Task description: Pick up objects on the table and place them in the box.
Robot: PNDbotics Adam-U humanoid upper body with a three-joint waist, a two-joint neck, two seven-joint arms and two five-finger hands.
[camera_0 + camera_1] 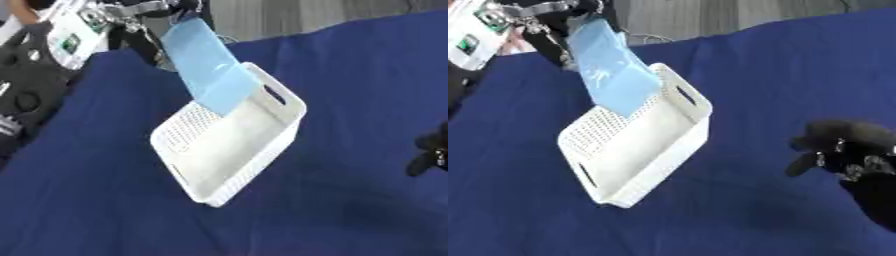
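Packet (208,70) of light blue, flat and oblong, hangs in the upper left of the frame, its long axis slanting from upper left down to lower right, the lower end dipping into one white perforated basket (262,155). Left hand (553,20) pinches its top edge with curled fingers. A faint pale mark shows on the packet; no writing can be read. Right hand (846,145), at the right edge, hovers with fingers open, holding nothing. One blue-draped surface (350,80) carries the basket.
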